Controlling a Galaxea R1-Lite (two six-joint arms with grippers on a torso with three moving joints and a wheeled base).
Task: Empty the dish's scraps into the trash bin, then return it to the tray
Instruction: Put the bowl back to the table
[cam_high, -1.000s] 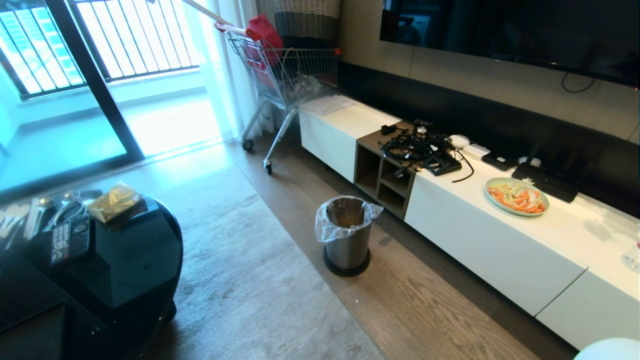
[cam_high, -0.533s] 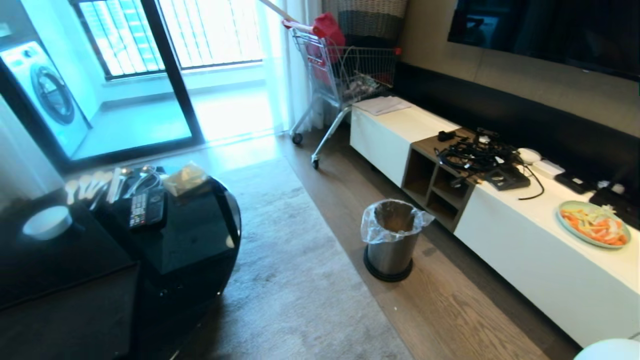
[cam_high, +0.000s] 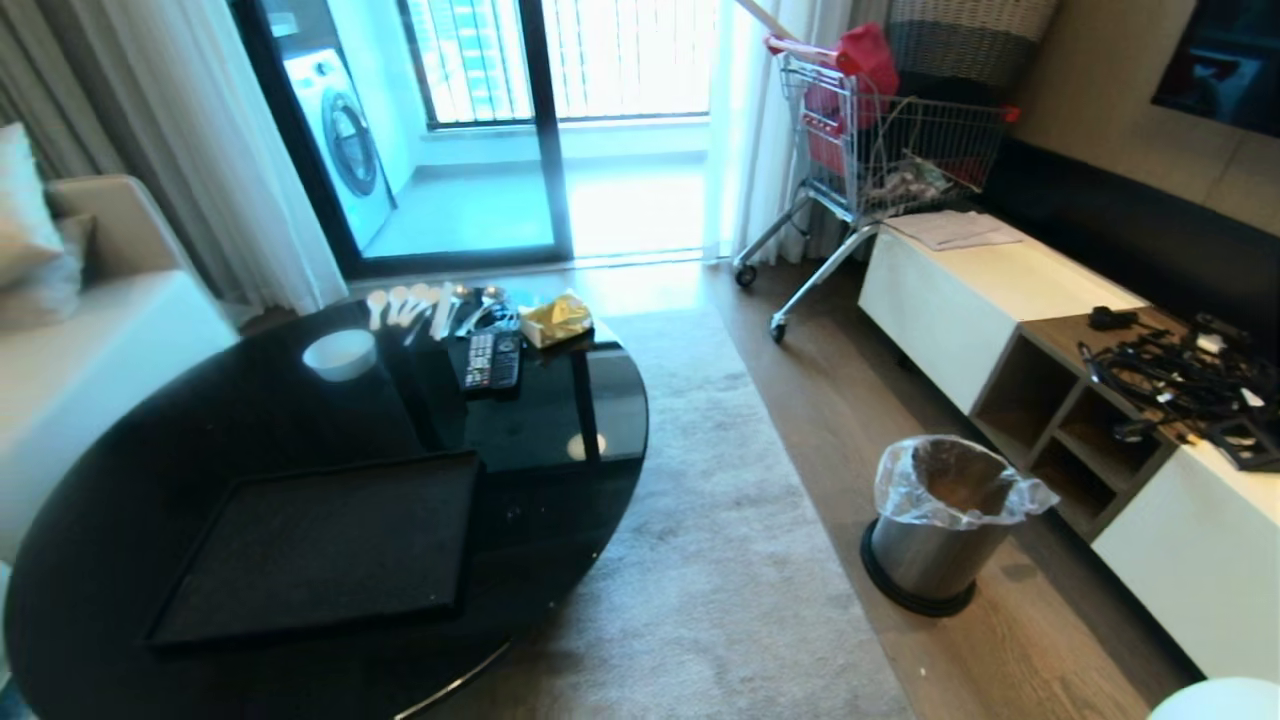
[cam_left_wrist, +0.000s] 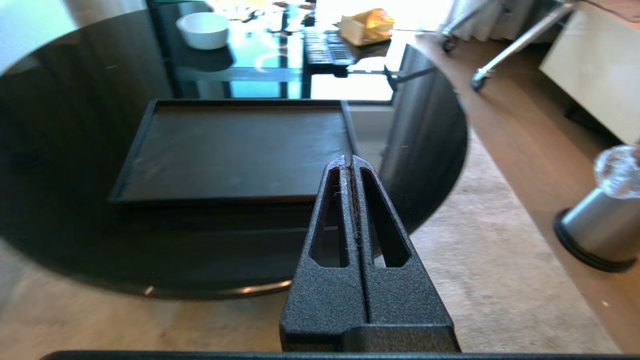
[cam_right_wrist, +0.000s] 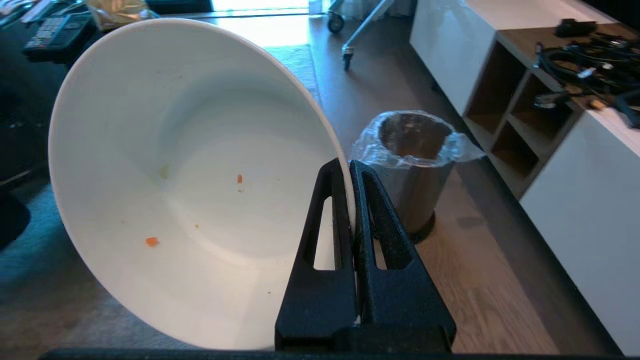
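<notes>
Dish (cam_right_wrist: 190, 165): plain white bowl, pinched at its rim by the right gripper (cam_right_wrist: 349, 167), jaws closed on the wall with one finger inside and one outside. Bowl tipped on edge, its inside facing the wrist camera; only a few tiny orange and yellowish specks (cam_right_wrist: 151, 241) cling to it. In the head view a sliver of its white rim shows at the near right corner (cam_high: 1215, 698).

Trash bin (cam_high: 935, 525): brushed steel, clear liner, standing on the wood floor to the right of the rug (cam_high: 700, 520), beyond the held dish.

Tray (cam_high: 325, 545): flat black, lying on the near part of the glossy round table (cam_high: 560, 480) at left.

Left gripper (cam_left_wrist: 351, 162): jaws pressed together, holding nothing, hanging off the table's near edge, tips pointing at the tray.

Far side of the table: smaller white bowl (cam_high: 340, 354), remote control (cam_high: 492, 360).
</notes>
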